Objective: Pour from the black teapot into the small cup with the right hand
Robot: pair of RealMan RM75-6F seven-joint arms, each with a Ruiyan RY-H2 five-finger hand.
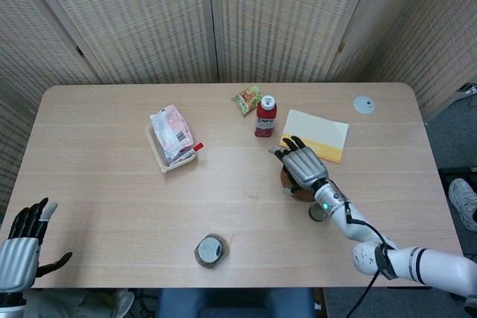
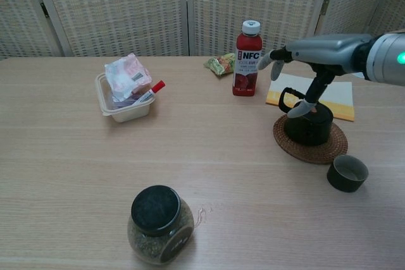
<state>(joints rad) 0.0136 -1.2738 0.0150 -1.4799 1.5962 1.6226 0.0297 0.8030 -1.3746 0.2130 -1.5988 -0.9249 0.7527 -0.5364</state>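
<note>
The black teapot (image 2: 311, 126) stands on a round woven coaster (image 2: 313, 150) at the right of the table. My right hand (image 2: 319, 52) hovers just above it, fingers spread and holding nothing, its thumb hanging down beside the pot's handle. From the head camera this hand (image 1: 302, 163) covers nearly all of the pot. The small dark cup (image 2: 347, 172) sits empty in front and to the right of the coaster, partly behind my forearm in the head view (image 1: 314, 214). My left hand (image 1: 19, 247) is open at the near left edge, off the table.
A red NFC bottle (image 2: 247, 58) and a snack packet (image 2: 220, 64) stand behind the teapot, with a yellow-edged booklet (image 2: 342, 96) to its right. A plastic tub of packets (image 2: 123, 102) sits at the left. A dark-lidded jar (image 2: 158, 222) is near the front edge. A white disc (image 1: 363, 105) lies far right.
</note>
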